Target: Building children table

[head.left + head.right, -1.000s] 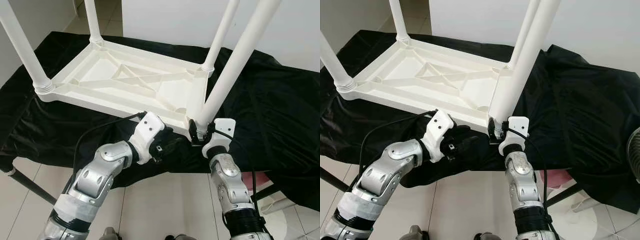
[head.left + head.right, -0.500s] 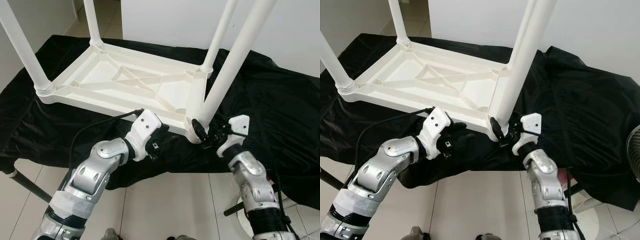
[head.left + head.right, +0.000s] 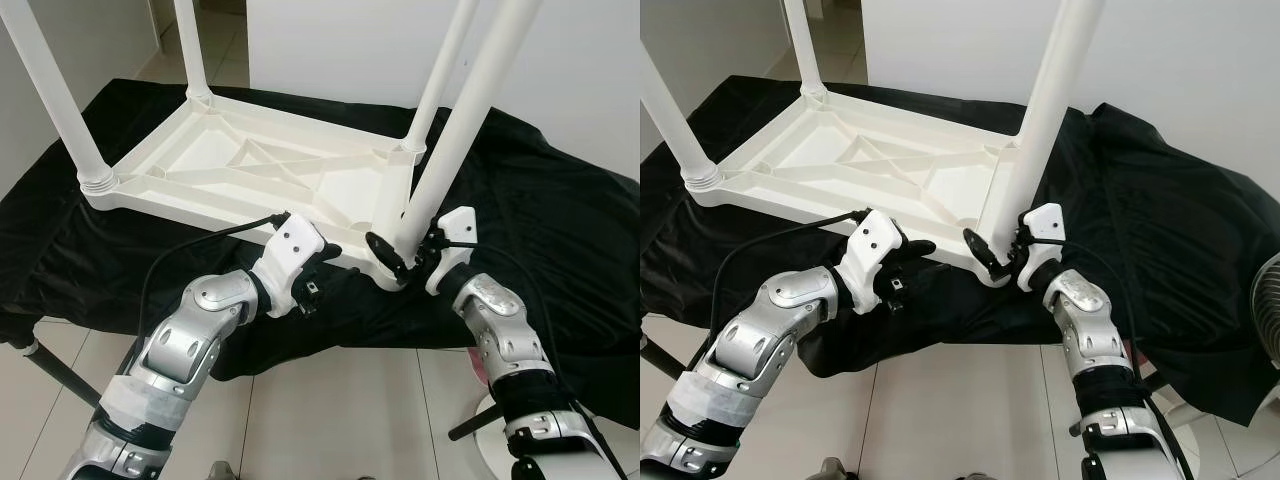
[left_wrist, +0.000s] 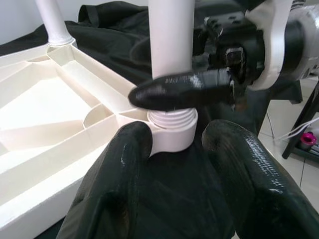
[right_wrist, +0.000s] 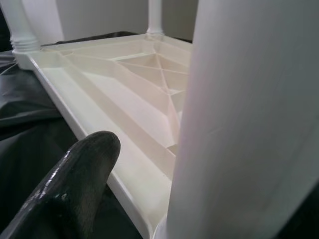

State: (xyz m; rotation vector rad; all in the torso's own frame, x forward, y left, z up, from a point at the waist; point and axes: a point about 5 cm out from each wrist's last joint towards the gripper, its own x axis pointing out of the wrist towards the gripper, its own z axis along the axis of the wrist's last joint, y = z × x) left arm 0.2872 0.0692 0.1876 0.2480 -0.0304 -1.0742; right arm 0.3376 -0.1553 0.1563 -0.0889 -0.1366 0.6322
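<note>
A: Left wrist view, nearest first: the left gripper (image 4: pixel 172 164) has its two fingers (image 4: pixel 117 189) spread, one on each side of the corner socket (image 4: pixel 172 130). They stop short of the socket; they don't touch it.

B: And the right gripper (image 3: pixel 400 255)?

A: One black finger (image 4: pixel 182 90) lies across the near leg (image 3: pixel 455 130) just above its threaded end, which sits in the socket. In the right wrist view the leg fills the space beside a single finger (image 5: pixel 75 186). The second finger is behind the leg, so it reads as open around the leg at its base, though contact on the far side is hidden.

B: Table position?

A: The tabletop (image 3: pixel 250 165) lies upside down, ribs up, on a black cloth (image 3: pixel 560 230). The near right corner, where both grippers work, is at the cloth's front edge.

B: Other legs?

A: Three more stand upright in their corners: near left (image 3: pixel 55 85), far left (image 3: pixel 190 45), far right (image 3: pixel 445 70). The near right leg leans slightly to the right.

B: Beyond?

A: Tiled floor (image 3: pixel 350 410) below, white wall (image 3: pixel 340 45) behind.
</note>
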